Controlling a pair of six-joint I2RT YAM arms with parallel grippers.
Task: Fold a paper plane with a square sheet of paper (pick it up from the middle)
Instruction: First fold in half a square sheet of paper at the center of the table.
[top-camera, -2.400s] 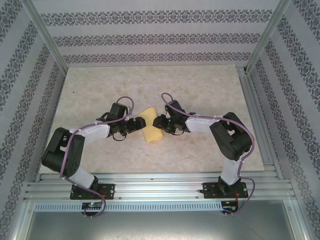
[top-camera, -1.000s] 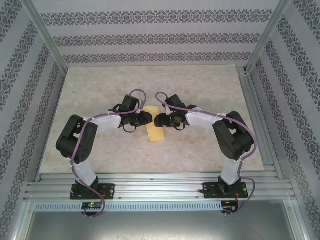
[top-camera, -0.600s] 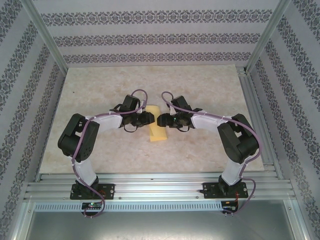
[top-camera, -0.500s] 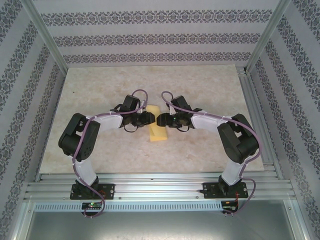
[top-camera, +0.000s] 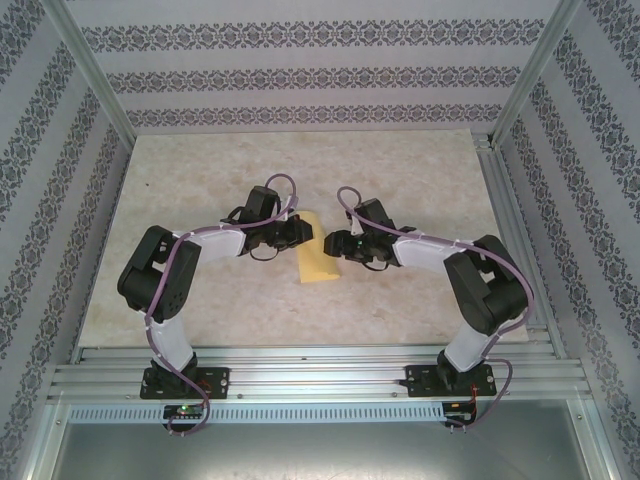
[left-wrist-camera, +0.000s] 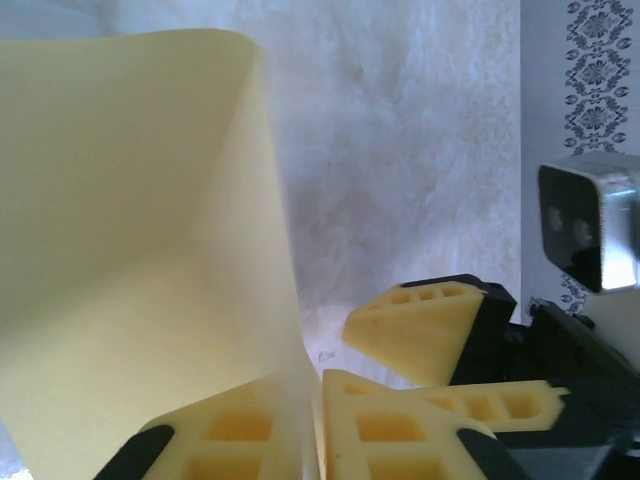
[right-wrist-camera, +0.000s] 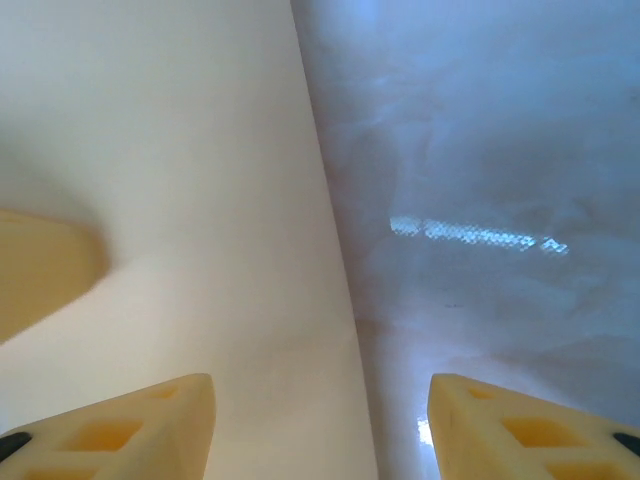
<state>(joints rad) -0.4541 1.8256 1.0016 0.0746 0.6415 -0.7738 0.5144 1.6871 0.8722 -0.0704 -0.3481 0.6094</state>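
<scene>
From their bases at the near edge, the two arms bent inward over the table (top-camera: 420, 170), and their tips came close together about its middle. The left gripper (top-camera: 299, 231) was closed. Its pads (left-wrist-camera: 400, 435) pinched a raised edge of the sheet of paper (top-camera: 318, 262), which in the left wrist view stood up between them as a curled yellow flap. Just beside it, the right gripper (top-camera: 334, 243) had its jaws set wide apart and gripped nothing. In the right wrist view one finger (right-wrist-camera: 120, 430) sat over the paper and the other over bare table, with the sheet's straight edge running between them. The sheet lay folded into a narrow yellow strip between the two grippers, its near end flat on the table and its far end reaching past the left gripper's tips. Beyond lay pale marbled tabletop, then the patterned wall (top-camera: 300, 75)
</scene>
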